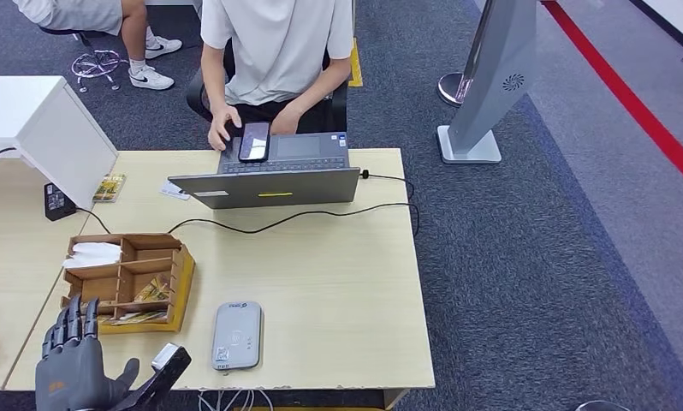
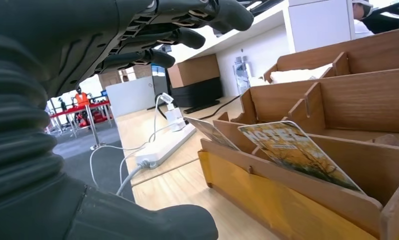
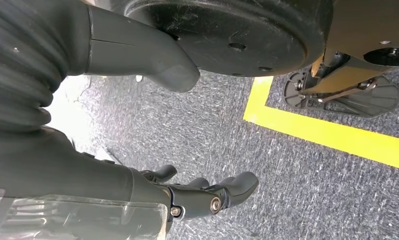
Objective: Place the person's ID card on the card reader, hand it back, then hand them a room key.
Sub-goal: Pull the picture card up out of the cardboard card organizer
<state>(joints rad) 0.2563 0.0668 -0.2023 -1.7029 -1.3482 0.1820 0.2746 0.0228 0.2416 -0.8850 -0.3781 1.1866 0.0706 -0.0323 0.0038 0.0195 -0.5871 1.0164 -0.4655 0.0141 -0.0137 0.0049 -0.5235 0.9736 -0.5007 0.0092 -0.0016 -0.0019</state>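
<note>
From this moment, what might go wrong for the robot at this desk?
1. The left hand hovers open right beside the wooden organizer; reaching in for a room key could knock or push the box.
2. The black cable crosses the table between the card reader and the person, so a handover might snag it.

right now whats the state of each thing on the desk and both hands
laptop: open, person seated at it
phone: resting on the laptop keyboard
card reader: flat on desk, nothing on it
wooden organizer: holds cards and white paper
left hand: open, fingers apart, empty
right hand: hanging over the floor, empty
</note>
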